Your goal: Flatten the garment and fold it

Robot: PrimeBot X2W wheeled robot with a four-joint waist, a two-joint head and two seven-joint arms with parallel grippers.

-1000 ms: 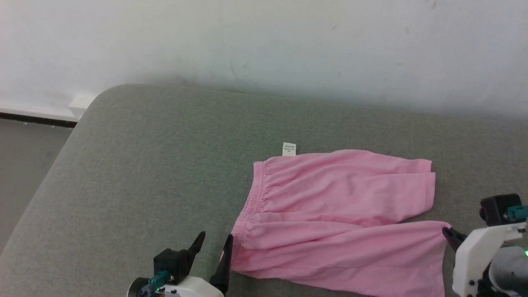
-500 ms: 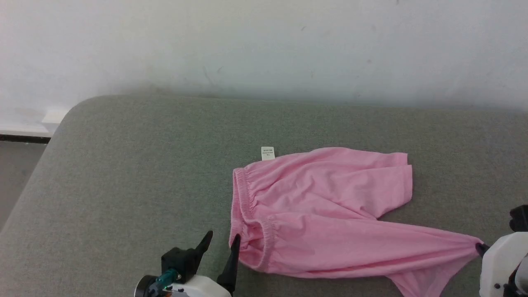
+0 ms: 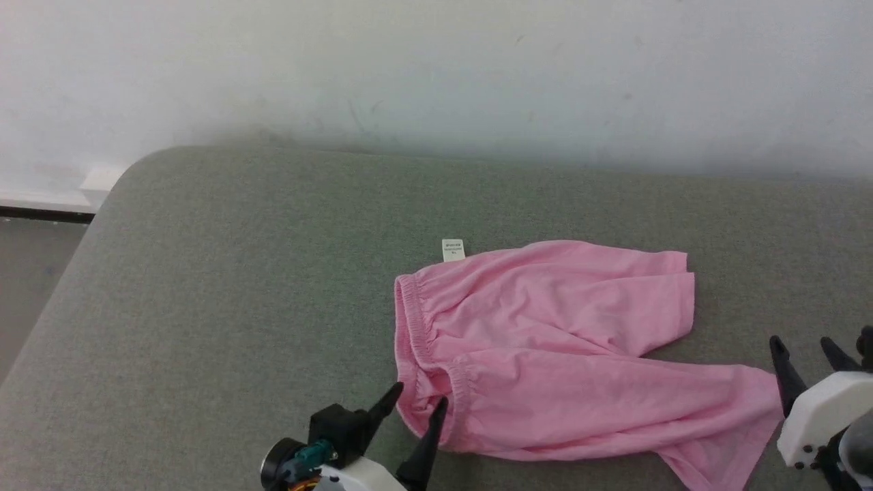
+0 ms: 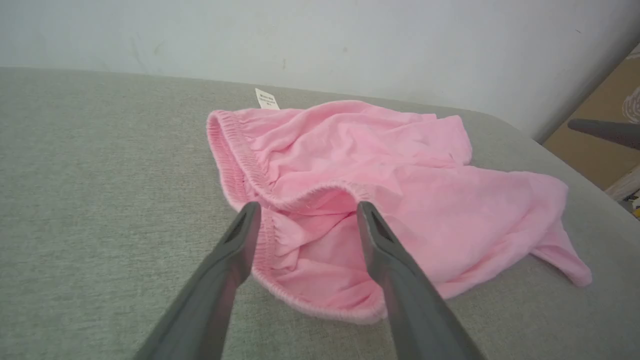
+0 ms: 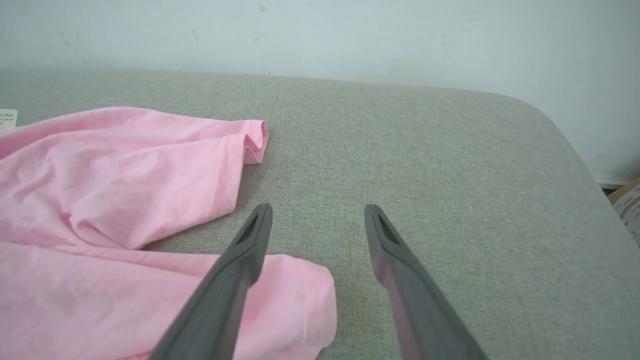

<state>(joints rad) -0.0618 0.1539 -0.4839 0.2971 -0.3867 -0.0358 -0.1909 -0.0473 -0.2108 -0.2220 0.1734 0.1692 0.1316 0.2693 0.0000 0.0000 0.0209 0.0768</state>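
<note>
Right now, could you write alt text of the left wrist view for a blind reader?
Rumpled pink shorts lie on a grey fabric cushion, a white label at their far edge. Two dark fingers, spread open, point at the gathered waistband.

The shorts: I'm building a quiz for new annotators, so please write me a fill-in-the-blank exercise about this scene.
1. The shorts are ___ in colour.
2. Their small label is ___.
3. The right gripper, holding nothing, has its jaws ___.
4. The left gripper points at the shorts' gathered elastic ___.
Missing words: pink; white; open; waistband.
</note>
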